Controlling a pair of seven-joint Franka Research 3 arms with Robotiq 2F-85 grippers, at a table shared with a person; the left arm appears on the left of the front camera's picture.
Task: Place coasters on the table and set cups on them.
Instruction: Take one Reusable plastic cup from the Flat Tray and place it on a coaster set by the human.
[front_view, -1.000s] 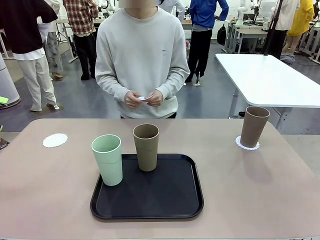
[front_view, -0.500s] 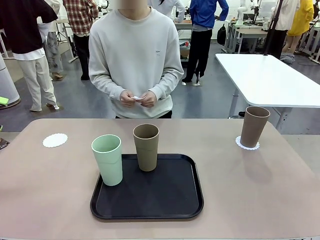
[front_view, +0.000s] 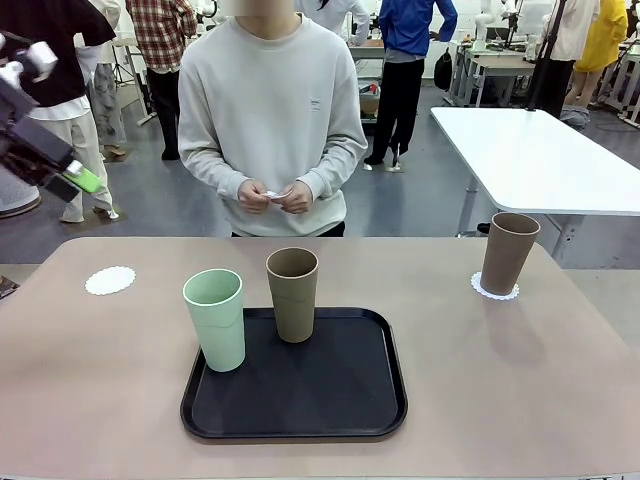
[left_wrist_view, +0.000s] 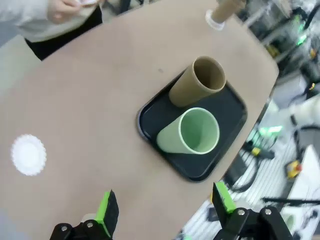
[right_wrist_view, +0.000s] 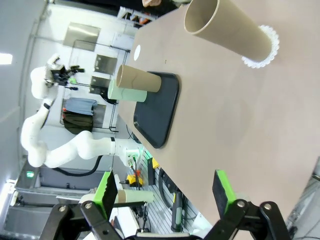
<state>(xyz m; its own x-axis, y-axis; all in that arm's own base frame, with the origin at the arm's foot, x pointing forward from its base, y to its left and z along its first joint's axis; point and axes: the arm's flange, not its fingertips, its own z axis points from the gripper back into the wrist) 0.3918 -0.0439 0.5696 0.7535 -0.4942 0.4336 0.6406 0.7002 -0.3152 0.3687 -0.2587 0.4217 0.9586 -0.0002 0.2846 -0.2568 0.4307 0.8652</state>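
Awaiting cups: one place served, one to fill.
Above the table (front_view: 500, 380) the left pincer (left_wrist_view: 165, 206) is held wide open, empty; a bare coaster (front_view: 110, 281) is laid at ten o'clock to receive a cup; the mint cup (front_view: 215, 320) and brown cup (front_view: 293, 293) are staged on the black tray (front_view: 340, 400) at six; a second brown cup (front_view: 508, 252) is seated on its coaster (front_view: 495, 293) at two; the right pincer (right_wrist_view: 164, 192) is spread wide, nothing gripped.

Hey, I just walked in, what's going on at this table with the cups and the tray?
A person's hands hold a small white piece, likely a coaster, at the far side. One brown cup stands on a coaster on the table; another coaster lies bare. The mint cup and second brown cup stand on the black tray. The left tool and right tool hang open, holding nothing.
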